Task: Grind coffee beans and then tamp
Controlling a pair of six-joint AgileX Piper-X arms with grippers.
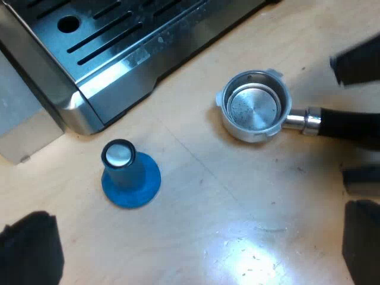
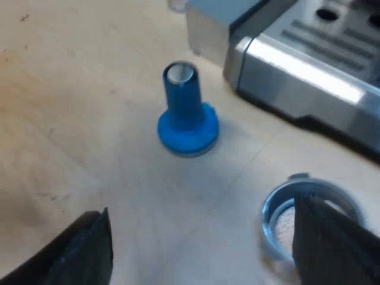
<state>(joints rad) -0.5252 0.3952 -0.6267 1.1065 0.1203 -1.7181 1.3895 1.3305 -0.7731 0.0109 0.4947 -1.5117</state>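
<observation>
Honestly, nothing ground yet by the look of it: metal holder (image 1: pixel 255 107) lying loose on the table (image 1: pixel 237 225), basket up, bare metal inside, dark handle (image 1: pixel 350 124) stretched out on the side away from the blue tamper (image 1: pixel 127 175). Tamper standing upright on its base, just beside the corner of the espresso machine (image 1: pixel 119 53), apart from the holder.

Main ways to botch it from here, purely as a guess:
- Closing on the round basket rim instead of the handle, and squirting the holder sideways across the wood.
- Grabbing the handle off-centre, then tilting the basket on the way to the machine and failing to lock in.
- Clipping the tamper with an arm in passing and tipping it over.
- Going for the tamper first and pressing into an empty basket.

Left gripper (image 1: pixel 196 214): fingers (image 1: pixel 29 249) spread wide, nothing between them, hovering over bare table between tamper and holder, touching neither. Right gripper (image 2: pixel 202 205): fingers (image 2: pixel 89 249) also wide apart and empty, one of them in front of the holder's rim; touching it or just above, impossible to say. Tamper well clear beyond both fingertips, close to the machine.
</observation>
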